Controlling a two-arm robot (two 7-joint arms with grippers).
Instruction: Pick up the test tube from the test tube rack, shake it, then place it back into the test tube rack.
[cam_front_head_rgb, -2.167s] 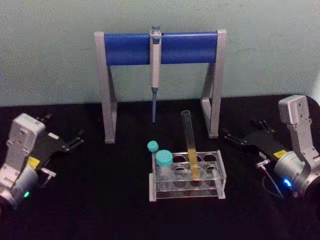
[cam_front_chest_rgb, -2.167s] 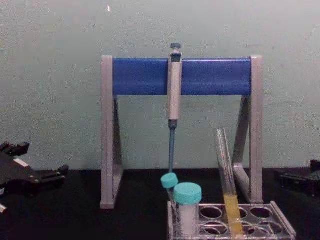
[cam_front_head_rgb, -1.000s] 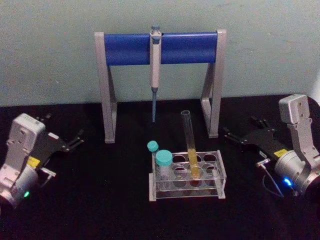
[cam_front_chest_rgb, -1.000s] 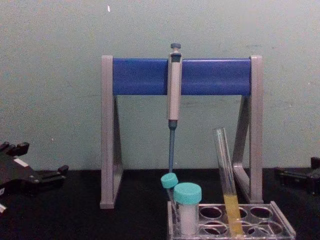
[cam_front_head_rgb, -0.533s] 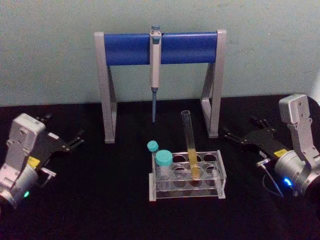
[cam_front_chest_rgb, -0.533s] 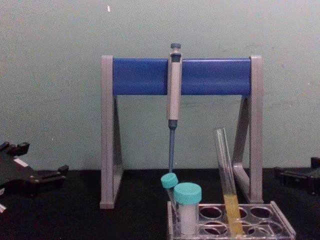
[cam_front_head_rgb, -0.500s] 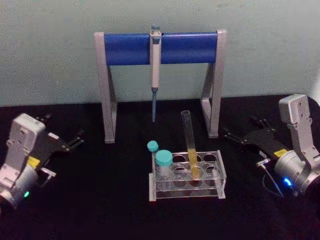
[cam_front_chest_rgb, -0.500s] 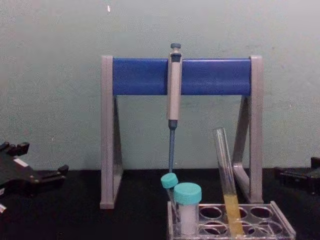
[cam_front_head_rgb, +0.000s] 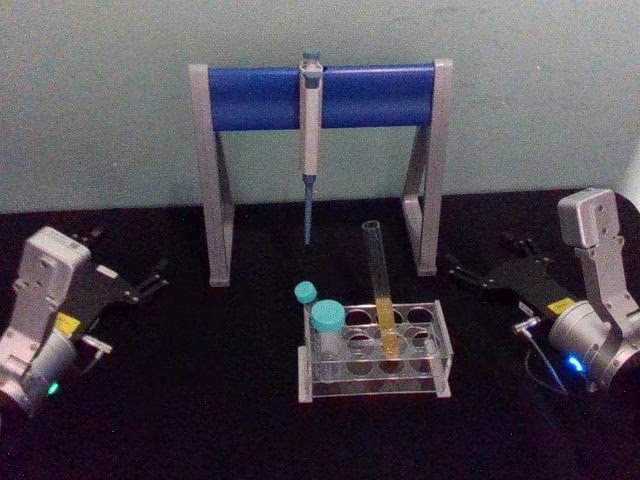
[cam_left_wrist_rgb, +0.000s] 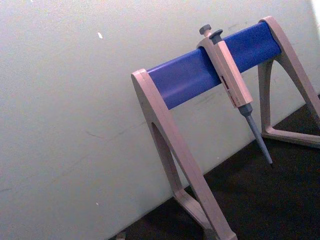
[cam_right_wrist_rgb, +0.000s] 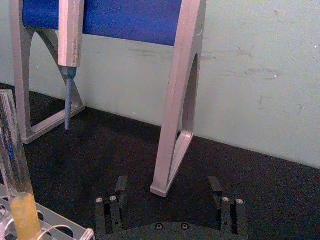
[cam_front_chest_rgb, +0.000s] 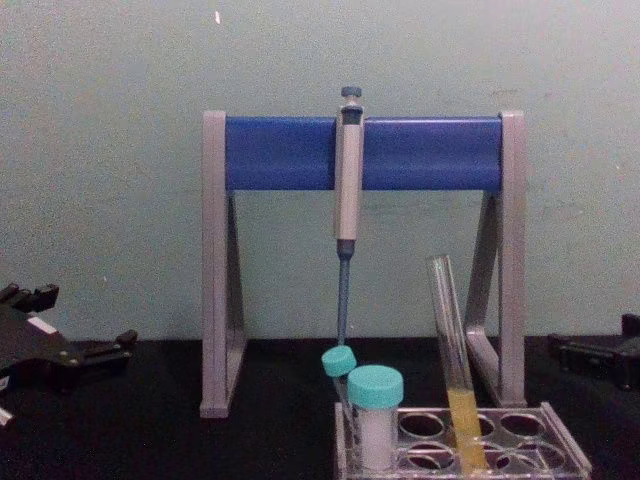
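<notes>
Liquid, yellow-orange, fills the lower third of one tall clear glass test tube (cam_front_head_rgb: 380, 290) leaning in one low clear plastic rack (cam_front_head_rgb: 375, 352), base cut off in chest view, between left pincer (cam_front_head_rgb: 140, 285) and right pincer (cam_front_head_rgb: 485, 270), both spread wide, empty.

Test tube (cam_front_head_rgb: 379, 285): tall, thin, clear glass, open at the top, no cap. Yellow-orange liquid fills roughly its lower third. Seated in a hole of the rack's near row, right of centre, leaning slightly so its mouth tips left. Most of its length stands above the rack.

Test tube rack (cam_front_head_rgb: 440, 345): low, clear greyish plastic, two rows of round holes in the top plate. Sits on the black counter (cam_front_head_rgb: 220, 400), near the middle of the scene, long side facing the near edge.
</notes>
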